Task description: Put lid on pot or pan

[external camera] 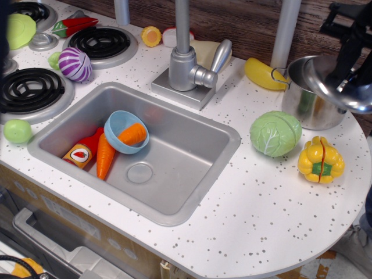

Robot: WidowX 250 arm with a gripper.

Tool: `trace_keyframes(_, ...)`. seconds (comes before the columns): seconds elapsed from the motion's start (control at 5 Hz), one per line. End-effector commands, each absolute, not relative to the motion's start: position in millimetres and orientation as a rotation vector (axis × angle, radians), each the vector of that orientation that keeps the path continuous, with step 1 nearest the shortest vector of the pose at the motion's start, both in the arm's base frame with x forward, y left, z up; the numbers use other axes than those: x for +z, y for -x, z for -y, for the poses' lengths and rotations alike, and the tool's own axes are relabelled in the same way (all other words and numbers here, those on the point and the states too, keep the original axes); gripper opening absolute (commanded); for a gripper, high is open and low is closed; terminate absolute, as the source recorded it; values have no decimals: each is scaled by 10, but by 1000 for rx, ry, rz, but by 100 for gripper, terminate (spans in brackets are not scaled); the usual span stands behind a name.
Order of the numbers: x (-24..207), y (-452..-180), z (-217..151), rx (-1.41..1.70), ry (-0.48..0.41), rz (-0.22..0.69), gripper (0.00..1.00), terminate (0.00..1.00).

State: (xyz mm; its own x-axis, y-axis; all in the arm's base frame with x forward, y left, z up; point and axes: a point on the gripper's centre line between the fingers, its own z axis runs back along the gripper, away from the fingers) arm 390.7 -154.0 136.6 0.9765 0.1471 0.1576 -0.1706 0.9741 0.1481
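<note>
I take the sink (174,168) as my landmark; its basin is sunk into the white speckled counter (261,215). To the sink's far right stands the steel pot (308,107), upright at the counter's back corner, one loop handle showing on its left side. Above the pot I see the lid (343,87), tilted, its rim overlapping the pot's right side without sitting flat on it. The gripper (354,43) comes down from the top right corner onto the lid's top; I hold the lid by its knob, though the fingers themselves are too dark for me to make out. Right of the sink, in front of the pot, lies the green cabbage (276,133), and just to the right of that the yellow pepper (321,160). Inside the sink, at its left end, the blue bowl (123,132) is tipped on its side with an orange carrot piece in it.
</note>
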Motion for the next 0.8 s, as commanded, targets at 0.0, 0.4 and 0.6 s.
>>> trace_keyframes(0.0,1609,-4333,1401,96,-130,254,0,0)
trace_keyframes(0.4,1565,-4651,1128,19,-79,274,0,0)
trace_keyframes(0.6,1457,-4675,1103,27,-27,261,0,0)
